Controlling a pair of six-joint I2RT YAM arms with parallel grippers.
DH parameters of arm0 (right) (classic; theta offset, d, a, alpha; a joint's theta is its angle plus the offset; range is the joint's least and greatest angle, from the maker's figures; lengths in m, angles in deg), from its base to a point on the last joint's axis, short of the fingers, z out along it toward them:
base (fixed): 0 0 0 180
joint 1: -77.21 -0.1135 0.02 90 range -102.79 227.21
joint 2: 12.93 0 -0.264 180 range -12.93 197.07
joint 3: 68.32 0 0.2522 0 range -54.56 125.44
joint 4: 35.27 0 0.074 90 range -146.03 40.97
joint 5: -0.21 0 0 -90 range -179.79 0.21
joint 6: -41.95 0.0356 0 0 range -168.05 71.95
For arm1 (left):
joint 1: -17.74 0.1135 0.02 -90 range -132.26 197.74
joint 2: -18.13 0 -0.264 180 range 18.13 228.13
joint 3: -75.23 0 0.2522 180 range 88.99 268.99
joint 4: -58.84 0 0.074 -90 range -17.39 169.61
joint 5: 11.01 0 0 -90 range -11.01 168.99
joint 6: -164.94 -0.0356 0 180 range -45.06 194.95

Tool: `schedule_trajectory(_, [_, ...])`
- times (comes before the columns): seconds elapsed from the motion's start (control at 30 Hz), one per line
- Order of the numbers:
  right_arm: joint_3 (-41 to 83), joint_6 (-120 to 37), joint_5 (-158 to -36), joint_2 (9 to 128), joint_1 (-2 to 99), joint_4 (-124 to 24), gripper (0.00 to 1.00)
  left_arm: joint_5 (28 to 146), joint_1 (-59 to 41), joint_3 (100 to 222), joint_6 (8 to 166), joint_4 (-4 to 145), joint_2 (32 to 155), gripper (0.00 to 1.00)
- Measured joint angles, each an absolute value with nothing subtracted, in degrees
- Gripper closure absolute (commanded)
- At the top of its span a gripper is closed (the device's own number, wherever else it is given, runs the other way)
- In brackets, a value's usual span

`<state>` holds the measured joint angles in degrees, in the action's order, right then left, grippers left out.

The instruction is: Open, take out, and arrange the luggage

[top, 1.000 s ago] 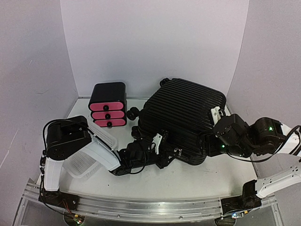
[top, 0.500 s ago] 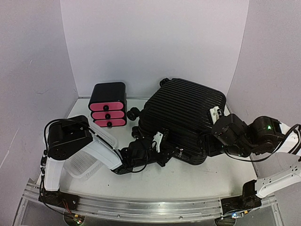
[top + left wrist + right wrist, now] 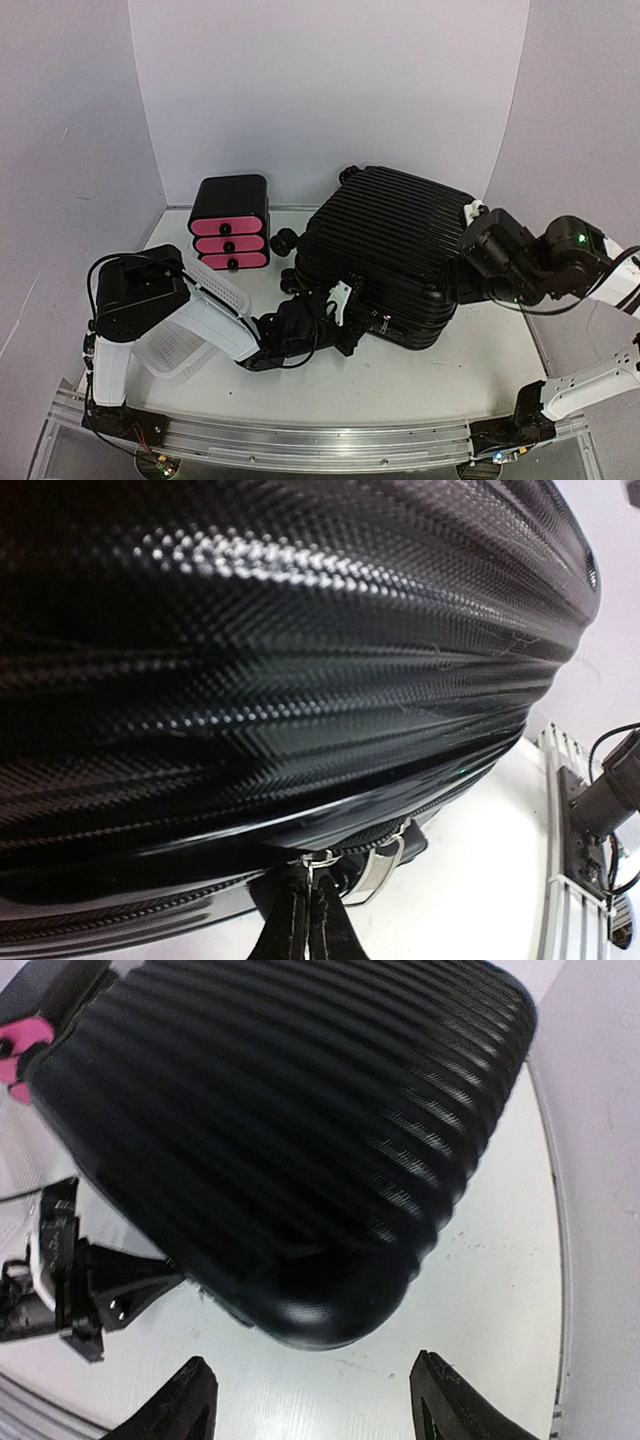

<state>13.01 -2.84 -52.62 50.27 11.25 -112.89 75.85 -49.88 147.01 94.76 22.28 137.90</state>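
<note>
The luggage (image 3: 385, 240) is a large black ribbed hard-shell suitcase lying flat and closed in the middle of the table, with wheels at its left side. My left gripper (image 3: 340, 312) is at its near edge, shut on a metal zipper pull (image 3: 312, 865); a second silver pull (image 3: 385, 865) hangs free beside it. In the left wrist view the shell (image 3: 280, 650) fills most of the frame. My right gripper (image 3: 468, 262) is open and raised above the suitcase's near right corner (image 3: 320, 1315), holding nothing.
A small black box with three pink drawers (image 3: 230, 235) stands left of the suitcase. A white mesh basket (image 3: 195, 325) lies at the near left under my left arm. White walls close in the table on three sides.
My right gripper has risen and moved back along the suitcase's right side. My left gripper stays at the zipper, shifted slightly right.
</note>
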Motion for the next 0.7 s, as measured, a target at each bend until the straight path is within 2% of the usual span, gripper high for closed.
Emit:
schedule_trajectory(0.1, [15.7,-4.4,-54.7,50.7,21.1,-114.2,0.19,75.3,-49.9,147.0,94.0,23.9,137.1,1.0])
schedule_trajectory(0.2, [16.9,-6.1,-57.4,51.1,30.3,-115.1,0.18,75.0,-49.9,146.9,93.7,24.6,136.9,1.0])
schedule_trajectory(0.27, [17.0,-7.1,-60.3,51.1,40.4,-115.7,0.18,74.8,-49.9,146.9,93.4,24.9,136.8,1.0])
schedule_trajectory(0.4, [16.7,-8.9,-70.8,52.6,56.6,-115.9,0.21,74.5,-49.9,146.9,93.0,25.8,136.3,1.0])
schedule_trajectory(0.47, [14.2,-9.4,-77.1,54.0,63.2,-113.7,0.28,74.3,-50.0,146.9,92.9,26.3,136.0,1.0])
schedule_trajectory(0.53, [9.8,-9.3,-84.0,55.3,68.1,-110.7,0.33,74.2,-50.0,146.9,92.9,26.7,135.9,1.0])
schedule_trajectory(0.7, [-2.7,-8.2,-98.4,58.3,75.8,-100.3,0.37,74.3,-50.0,146.9,92.9,27.2,135.6,1.0])
